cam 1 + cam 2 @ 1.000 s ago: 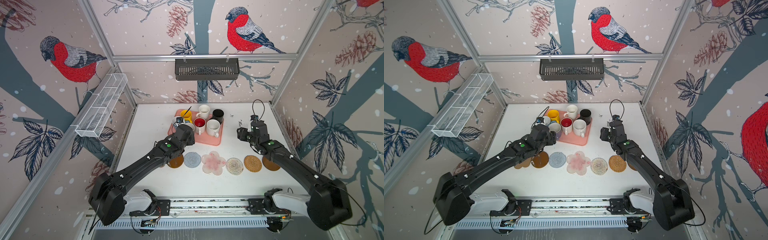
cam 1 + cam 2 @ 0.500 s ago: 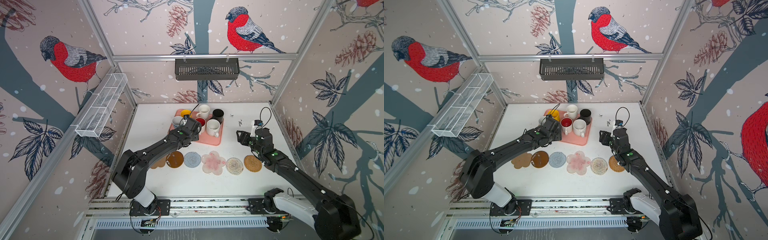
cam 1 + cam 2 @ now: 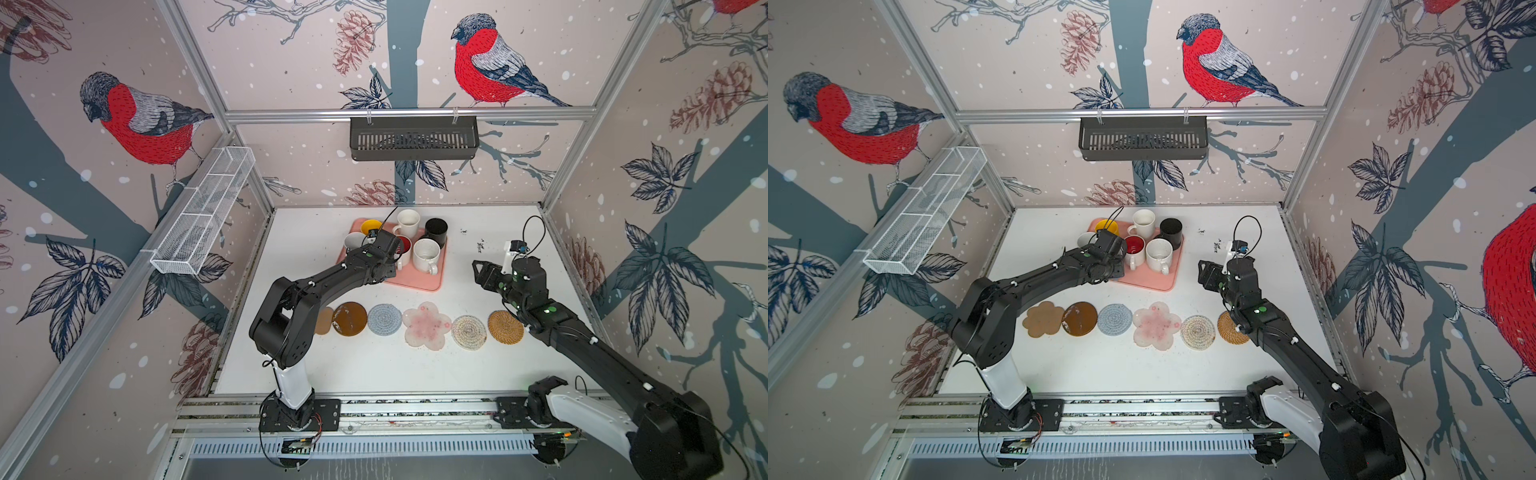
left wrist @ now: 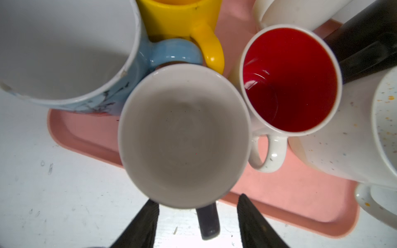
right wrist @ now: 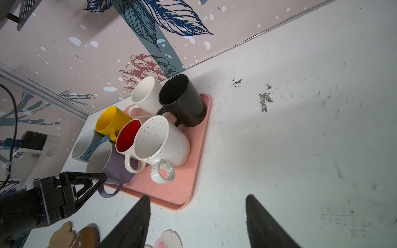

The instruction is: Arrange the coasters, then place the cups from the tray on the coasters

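**Left tool straddles the lavender mug's handle; right tool hangs released beside the tray.**

Starting left, we see the left tool (image 4: pixel 198 199) released, one finger on each side of the handle of the lavender mug (image 4: pixel 184 135), neither touching it. That mug stands at the near left corner of the tray (image 3: pixel 419 282), crowded by the blue-handled mug (image 4: pixel 64 49), yellow mug (image 4: pixel 178 19), red-lined mug (image 4: pixel 290 79), plain white mug (image 4: pixel 290 12), speckled mug (image 4: pixel 343 154) and black mug (image 4: pixel 365 47). In front, across the table (image 3: pixel 498 365), we run along the coasters: tan flower (image 3: pixel 1043 319), brown disc (image 3: pixel 1079 318), grey-blue crochet (image 3: pixel 1114 319), pink-white flower (image 3: pixel 1157 326), cream rope (image 3: pixel 1198 331), golden rattan (image 3: pixel 1231 328). Over on the right, the right tool (image 5: pixel 197 195) hangs released above bare table, nothing between its fingers.
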Action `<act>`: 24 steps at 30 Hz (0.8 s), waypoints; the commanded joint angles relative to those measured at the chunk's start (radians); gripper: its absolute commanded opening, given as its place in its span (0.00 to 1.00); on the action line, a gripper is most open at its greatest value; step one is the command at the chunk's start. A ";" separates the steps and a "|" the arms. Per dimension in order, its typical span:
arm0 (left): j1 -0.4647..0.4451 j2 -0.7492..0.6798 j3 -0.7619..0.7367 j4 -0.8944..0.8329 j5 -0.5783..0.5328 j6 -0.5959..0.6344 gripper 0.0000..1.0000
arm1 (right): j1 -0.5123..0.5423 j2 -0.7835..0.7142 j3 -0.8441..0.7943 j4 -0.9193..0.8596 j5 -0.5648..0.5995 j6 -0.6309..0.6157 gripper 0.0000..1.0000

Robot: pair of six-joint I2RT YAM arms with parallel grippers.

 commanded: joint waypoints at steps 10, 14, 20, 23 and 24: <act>0.001 0.048 0.002 0.004 0.020 -0.011 0.50 | 0.007 -0.007 -0.006 0.041 -0.028 0.014 0.70; 0.001 0.056 0.005 0.005 0.017 -0.011 0.47 | 0.008 -0.006 -0.009 0.047 -0.032 0.018 0.71; 0.001 0.062 0.005 0.007 0.011 -0.014 0.39 | 0.010 -0.002 -0.012 0.050 -0.039 0.019 0.71; 0.001 0.061 0.007 0.001 0.012 -0.011 0.33 | 0.010 -0.002 -0.012 0.050 -0.041 0.020 0.71; 0.002 0.058 0.007 -0.004 0.010 -0.012 0.32 | 0.011 -0.003 -0.012 0.052 -0.043 0.022 0.71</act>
